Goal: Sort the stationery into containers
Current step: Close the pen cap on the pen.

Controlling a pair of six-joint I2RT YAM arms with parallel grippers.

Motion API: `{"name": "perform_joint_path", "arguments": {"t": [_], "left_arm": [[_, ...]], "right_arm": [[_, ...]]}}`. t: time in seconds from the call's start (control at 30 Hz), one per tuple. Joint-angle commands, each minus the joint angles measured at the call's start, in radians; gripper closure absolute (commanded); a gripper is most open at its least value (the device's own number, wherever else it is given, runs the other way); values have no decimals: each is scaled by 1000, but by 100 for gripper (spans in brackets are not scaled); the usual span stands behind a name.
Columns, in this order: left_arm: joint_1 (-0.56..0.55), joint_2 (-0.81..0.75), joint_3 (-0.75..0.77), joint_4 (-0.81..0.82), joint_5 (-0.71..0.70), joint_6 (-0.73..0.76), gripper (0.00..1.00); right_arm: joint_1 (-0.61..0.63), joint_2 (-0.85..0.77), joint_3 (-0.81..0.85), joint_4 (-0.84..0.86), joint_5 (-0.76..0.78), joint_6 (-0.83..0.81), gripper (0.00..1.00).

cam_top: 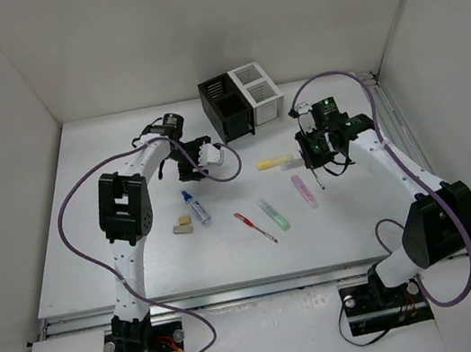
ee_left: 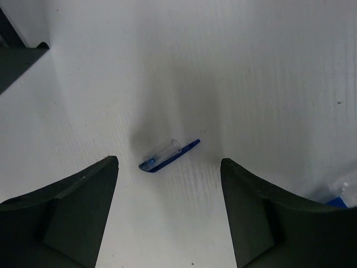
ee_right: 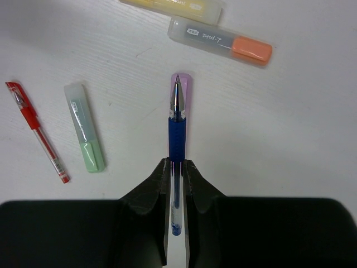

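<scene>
Blue pen (ee_right: 176,120) clamped in right gripper (ee_right: 176,170), hiding most of pink highlighter (ee_right: 188,109); yellow highlighter (ee_right: 178,8) cropped at 12 o'clock. Left gripper (ee_left: 169,172) spread wide.

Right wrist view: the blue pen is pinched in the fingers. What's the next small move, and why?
Probably raise the right gripper a little, then carry it toward the containers. Its fingers are shut on the blue pen, bare tip forward, directly over the pink highlighter, so lifting first should clear it. The containers stand farther back and to the left.
</scene>
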Motion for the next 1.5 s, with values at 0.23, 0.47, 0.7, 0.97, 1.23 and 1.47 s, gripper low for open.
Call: {"name": "perform_joint_path", "arguments": {"t": [0.23,0.47,0.7,0.97,1.23,1.47], "left_arm": [[-30,-2,-3,55,-32,23,44],[-30,3,-20,13,-96,11,53],[-30,0,2,-77,-56,96,58],[-30,30,45,-160,-46,158,60],[-30,85,100,-159,-50,146,61],[-30,116,149,-199,-36,178,61]], "right_arm": [[-19,-7,30,-14,-11,-4,100],[-28,-7,29,-15,-20,3,100],[-37,-1,42,-22,-15,11,100],[-39,2,71,-55,6,10,100],[-45,25,113,-100,32,-1,100],[-56,50,137,-123,41,-3,100]]}}
